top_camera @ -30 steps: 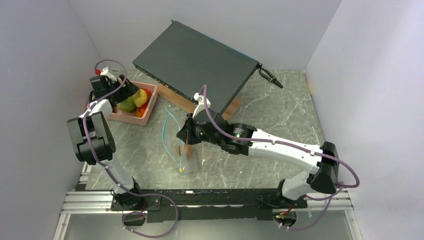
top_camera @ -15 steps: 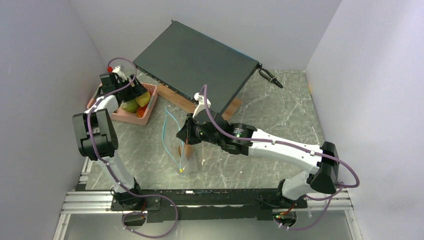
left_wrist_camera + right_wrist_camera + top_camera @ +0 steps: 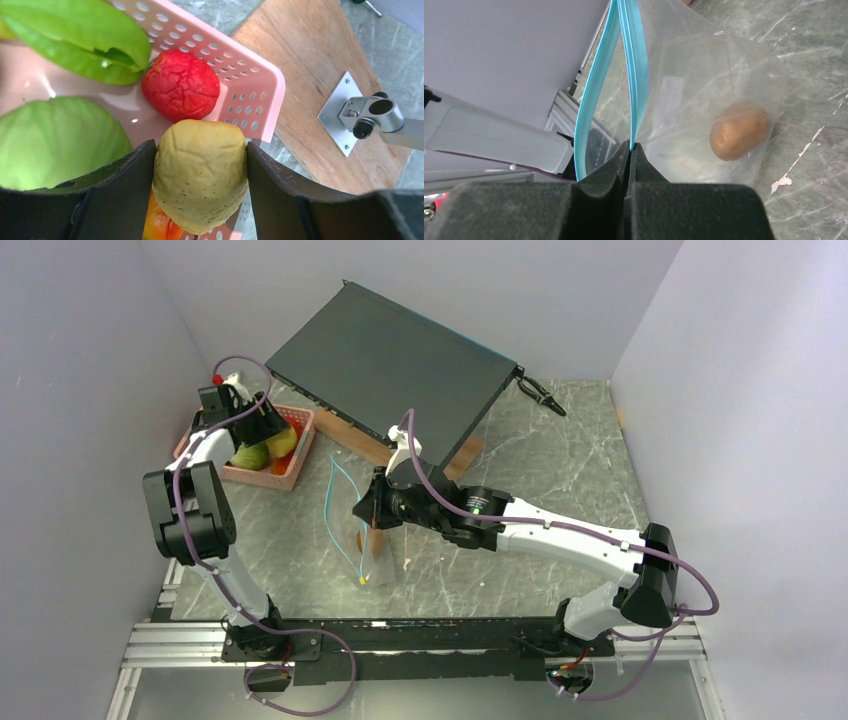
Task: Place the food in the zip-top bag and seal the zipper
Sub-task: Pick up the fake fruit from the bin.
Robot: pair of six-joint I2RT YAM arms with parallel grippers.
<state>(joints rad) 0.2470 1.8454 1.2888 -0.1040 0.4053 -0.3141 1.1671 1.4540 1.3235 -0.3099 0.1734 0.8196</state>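
Note:
My left gripper (image 3: pixel 262 430) reaches into the pink basket (image 3: pixel 300 455). Its fingers (image 3: pixel 125 190) press both sides of a yellow fruit (image 3: pixel 200 170). A red fruit (image 3: pixel 181 85), two green pieces (image 3: pixel 75 37) and an orange piece (image 3: pixel 160 222) lie around it. At table centre, my right gripper (image 3: pixel 372 512) is shut on one side of the teal zipper (image 3: pixel 636 75), holding up the mouth of the clear zip-top bag (image 3: pixel 694 100). The mouth gapes. A brown potato-like piece (image 3: pixel 740 130) lies inside the bag.
A large dark flat case (image 3: pixel 395 360) leans at the back over a wooden board (image 3: pixel 365 445). A metal bracket (image 3: pixel 360 115) sits on that board beside the basket. A small black tool (image 3: pixel 540 393) lies at the back right. Walls close in on both sides.
The left gripper moved down into the basket and its fingers narrowed onto the yellow fruit. The right arm and the bag have stayed still.

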